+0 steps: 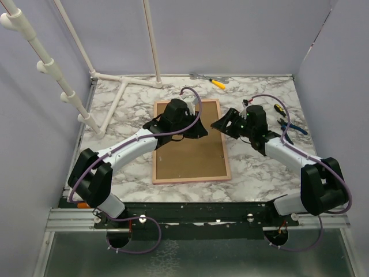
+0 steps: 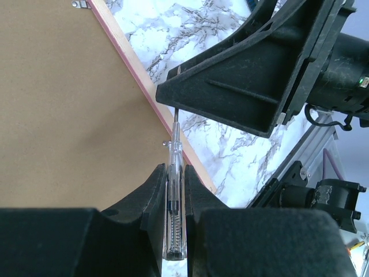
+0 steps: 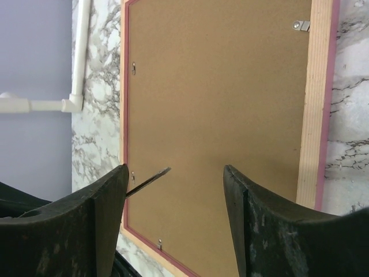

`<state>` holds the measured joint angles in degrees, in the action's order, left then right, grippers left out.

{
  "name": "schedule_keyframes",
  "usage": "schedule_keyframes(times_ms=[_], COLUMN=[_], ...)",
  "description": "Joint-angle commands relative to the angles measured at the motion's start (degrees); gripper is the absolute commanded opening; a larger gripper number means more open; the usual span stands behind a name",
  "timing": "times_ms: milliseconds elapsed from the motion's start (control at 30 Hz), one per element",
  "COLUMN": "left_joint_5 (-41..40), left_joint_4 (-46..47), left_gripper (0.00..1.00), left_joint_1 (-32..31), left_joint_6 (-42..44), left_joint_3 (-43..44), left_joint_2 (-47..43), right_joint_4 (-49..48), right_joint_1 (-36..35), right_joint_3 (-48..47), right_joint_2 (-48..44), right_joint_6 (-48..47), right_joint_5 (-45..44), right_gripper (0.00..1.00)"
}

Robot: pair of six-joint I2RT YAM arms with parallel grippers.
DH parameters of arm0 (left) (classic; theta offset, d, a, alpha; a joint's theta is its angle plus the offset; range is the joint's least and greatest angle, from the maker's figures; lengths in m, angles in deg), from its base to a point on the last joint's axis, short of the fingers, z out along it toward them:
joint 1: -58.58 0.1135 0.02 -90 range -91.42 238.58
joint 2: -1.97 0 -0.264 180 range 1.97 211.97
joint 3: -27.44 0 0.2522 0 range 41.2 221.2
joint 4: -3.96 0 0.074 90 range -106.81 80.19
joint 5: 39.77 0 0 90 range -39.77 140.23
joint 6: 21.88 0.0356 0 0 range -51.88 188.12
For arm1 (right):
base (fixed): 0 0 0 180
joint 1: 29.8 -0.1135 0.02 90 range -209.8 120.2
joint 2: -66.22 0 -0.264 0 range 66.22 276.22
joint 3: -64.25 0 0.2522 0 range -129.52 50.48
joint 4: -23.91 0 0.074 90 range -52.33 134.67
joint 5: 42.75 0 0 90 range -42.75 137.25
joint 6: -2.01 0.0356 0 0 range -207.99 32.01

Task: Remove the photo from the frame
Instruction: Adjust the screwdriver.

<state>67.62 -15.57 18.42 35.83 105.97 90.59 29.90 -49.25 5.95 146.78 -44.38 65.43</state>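
Note:
The frame (image 1: 190, 151) lies face down in the middle of the table, its brown fibreboard back (image 3: 219, 109) up inside a thin pink border. The photo is hidden beneath that back. My left gripper (image 2: 174, 170) is shut on a clear-handled screwdriver (image 2: 174, 202), held over the frame's right edge. The screwdriver's thin blade (image 3: 149, 181) points toward my right gripper (image 3: 176, 170) and shows between its fingers. My right gripper is open above the frame's back, with nothing gripped. In the top view both grippers (image 1: 199, 131) (image 1: 222, 123) meet near the frame's upper right side.
Small metal tabs (image 3: 300, 25) (image 3: 159, 244) sit along the inner edge of the frame. A white pipe stand (image 1: 115, 98) occupies the back left. A yellow-handled tool (image 1: 217, 83) lies at the back wall, and blue-handled pliers (image 1: 290, 125) lie at the right.

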Motion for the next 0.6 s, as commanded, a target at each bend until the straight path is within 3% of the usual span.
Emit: schedule_keyframes(times_ms=[0,133,567], left_joint_5=[-1.0,-1.1,-1.6], left_joint_4=[2.7,2.9,3.4], left_gripper=[0.00,0.00,0.00], left_joint_1=[-0.3,-0.2,-0.2], left_joint_6=[-0.1,-0.4,-0.6], left_joint_3=[-0.3,-0.3,-0.4], left_joint_2=[-2.5,-2.4,-2.4], right_joint_4=[0.2,-0.4,-1.1], right_joint_1=[-0.3,-0.3,-0.3], right_joint_3=[2.1,3.0,3.8], right_joint_2=[-0.7,-0.7,-1.4], right_joint_6=[-0.8,-1.0,-1.1], right_joint_5=[1.8,2.8,4.0], right_gripper=[0.66,0.60,0.55])
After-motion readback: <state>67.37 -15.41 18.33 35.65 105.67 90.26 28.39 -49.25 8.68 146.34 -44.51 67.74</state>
